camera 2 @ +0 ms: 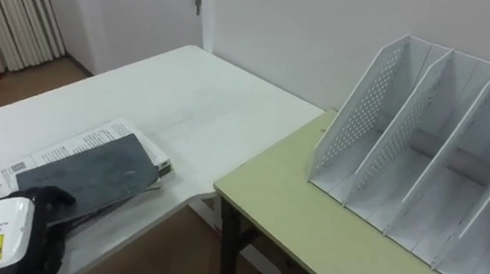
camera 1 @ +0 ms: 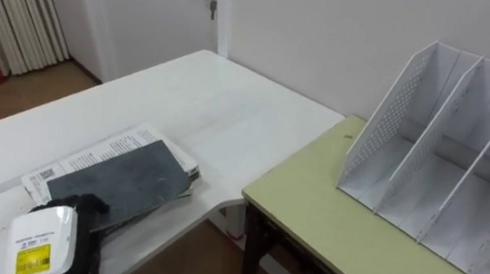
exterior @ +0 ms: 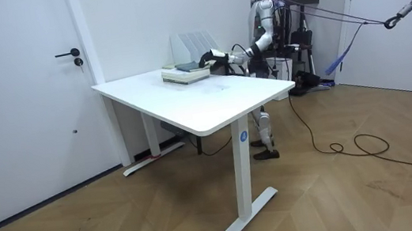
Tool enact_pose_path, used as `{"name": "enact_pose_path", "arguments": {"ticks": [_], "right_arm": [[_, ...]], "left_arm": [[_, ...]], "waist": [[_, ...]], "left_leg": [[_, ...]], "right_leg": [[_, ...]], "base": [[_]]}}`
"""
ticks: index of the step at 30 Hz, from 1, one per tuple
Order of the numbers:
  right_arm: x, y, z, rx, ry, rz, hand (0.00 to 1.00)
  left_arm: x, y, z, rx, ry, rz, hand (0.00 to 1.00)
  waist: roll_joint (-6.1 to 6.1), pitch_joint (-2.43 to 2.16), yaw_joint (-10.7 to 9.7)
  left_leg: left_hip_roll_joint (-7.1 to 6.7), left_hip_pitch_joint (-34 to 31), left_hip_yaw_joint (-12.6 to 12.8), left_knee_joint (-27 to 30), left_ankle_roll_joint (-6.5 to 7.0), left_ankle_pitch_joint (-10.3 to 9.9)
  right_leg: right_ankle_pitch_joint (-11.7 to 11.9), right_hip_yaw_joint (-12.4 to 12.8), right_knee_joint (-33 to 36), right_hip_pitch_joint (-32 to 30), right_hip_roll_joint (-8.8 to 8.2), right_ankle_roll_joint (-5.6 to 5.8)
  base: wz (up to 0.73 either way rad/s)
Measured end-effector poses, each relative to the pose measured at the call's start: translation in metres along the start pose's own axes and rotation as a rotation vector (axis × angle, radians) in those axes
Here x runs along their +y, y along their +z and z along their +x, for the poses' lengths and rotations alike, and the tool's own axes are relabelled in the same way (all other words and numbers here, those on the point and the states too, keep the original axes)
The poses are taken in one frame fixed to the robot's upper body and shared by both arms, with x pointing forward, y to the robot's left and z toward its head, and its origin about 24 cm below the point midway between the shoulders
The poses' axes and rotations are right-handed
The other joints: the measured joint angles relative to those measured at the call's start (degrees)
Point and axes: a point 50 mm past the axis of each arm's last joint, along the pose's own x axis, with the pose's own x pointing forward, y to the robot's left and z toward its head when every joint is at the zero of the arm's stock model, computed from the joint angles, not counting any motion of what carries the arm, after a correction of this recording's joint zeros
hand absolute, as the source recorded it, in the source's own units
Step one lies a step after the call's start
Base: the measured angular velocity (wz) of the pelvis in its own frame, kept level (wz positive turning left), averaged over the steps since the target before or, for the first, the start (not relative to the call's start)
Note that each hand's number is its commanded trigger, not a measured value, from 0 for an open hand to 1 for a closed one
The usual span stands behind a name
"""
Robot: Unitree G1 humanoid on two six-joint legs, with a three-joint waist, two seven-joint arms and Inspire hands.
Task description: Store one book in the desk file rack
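Observation:
A dark grey book (camera 1: 122, 174) lies on top of a small stack of printed white booklets (camera 1: 88, 152) near the front left of the white table (camera 1: 186, 94). My left hand (camera 1: 44, 242) rests at the book's near corner, its back turned up over the cover's edge. The white file rack (camera 1: 442, 167) stands upright on the green desk (camera 1: 310, 208) to the right, with several slanted, bare compartments. In the room view I stand at the far side of the white table, one arm stretched to the stack (exterior: 187, 72), and the rack (exterior: 190, 44) shows behind it.
A gap with wooden floor (camera 1: 215, 252) separates the white table from the green desk's dark leg (camera 1: 251, 252). A white wall runs behind both. A door (camera 1: 158, 9) and a curtain (camera 1: 13, 3) are at the far left.

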Motion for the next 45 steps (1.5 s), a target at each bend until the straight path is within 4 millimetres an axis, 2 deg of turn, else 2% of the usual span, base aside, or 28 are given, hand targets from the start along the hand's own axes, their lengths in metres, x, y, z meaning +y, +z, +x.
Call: {"name": "enact_pose_path", "arguments": {"ticks": [18, 23, 31, 32, 33, 35, 36, 40, 45], "right_arm": [[-0.001, -0.001, 0.000, 0.017, -0.006, 0.019, 0.00], [-0.003, 0.005, 0.000, -0.017, -0.011, 0.021, 0.00], [-0.008, 0.018, -0.001, -0.089, -0.028, 0.006, 0.00], [-0.009, 0.020, -0.001, -0.096, -0.031, 0.005, 0.00], [-0.010, 0.023, -0.001, -0.108, -0.038, 0.000, 0.00], [-0.009, 0.025, -0.002, -0.120, -0.039, -0.014, 0.00], [-0.011, 0.029, -0.002, -0.136, -0.043, -0.024, 0.00], [-0.017, 0.042, -0.005, -0.205, -0.062, -0.038, 0.00], [-0.020, 0.054, -0.007, -0.269, -0.064, -0.053, 0.00]], "left_arm": [[0.001, 0.001, 0.002, 0.009, 0.000, 0.019, 1.00], [0.007, 0.008, 0.009, 0.024, -0.011, -0.062, 1.00], [0.028, 0.025, 0.023, 0.081, -0.084, -0.416, 1.00], [0.029, 0.026, 0.024, 0.081, -0.088, -0.453, 1.00], [0.033, 0.030, 0.026, 0.085, -0.093, -0.525, 1.00], [0.039, 0.035, 0.028, 0.080, -0.109, -0.630, 1.00], [0.041, 0.039, 0.029, 0.070, -0.120, -0.698, 1.00], [0.046, 0.059, 0.029, -0.022, -0.198, -0.884, 1.00], [0.047, 0.086, 0.029, -0.171, -0.319, -1.000, 1.00]], "waist": [[0.23, -0.24, -0.21], [0.16, -0.26, -0.30], [0.06, -0.12, -0.42], [0.07, -0.05, -0.27], [-0.01, 0.40, -0.21], [-0.27, 0.53, -0.04], [-0.36, 0.74, -0.01], [-0.76, 0.96, 0.14], [-1.02, 1.12, 1.38]], "left_leg": [[-0.02, 0.77, 0.02, -0.37, -0.01, 0.03], [-0.03, 0.58, -0.10, -0.36, -0.01, 0.03], [-0.18, -1.13, -0.50, 0.70, 0.19, 0.15], [-0.18, -1.35, -0.17, 0.68, 0.28, 0.21], [-0.16, -1.51, -0.03, 0.67, 0.31, 0.24], [-0.17, -2.00, -0.03, 0.65, 0.31, 0.24], [-0.13, -2.10, 0.09, 0.58, 0.31, 0.24], [-0.14, -3.01, 0.16, 0.55, 0.32, 0.24], [-0.01, -3.07, 1.25, 0.50, 0.31, 0.26]], "right_leg": [[-0.01, 0.23, 0.01, 0.53, -0.03, 0.02], [-0.01, 0.14, -0.01, 0.41, -0.20, 0.03], [-0.27, -1.93, -0.17, -0.22, -1.13, 0.56], [-0.30, -1.89, -0.13, -0.56, -1.17, 0.60], [-0.28, -1.85, -0.11, -0.69, -1.18, 0.63], [-0.29, -1.83, -0.07, -1.18, -1.18, 0.65], [-0.28, -1.65, -0.03, -1.44, -1.16, 0.67], [-0.26, -1.66, -0.10, -1.82, -1.15, 0.68], [-0.24, -1.36, -0.15, -2.21, -1.09, 0.65]], "base": [[0.00], [0.00], [0.12], [0.06], [0.00], [-0.02], [-0.05], [-0.01], [-0.04]]}}
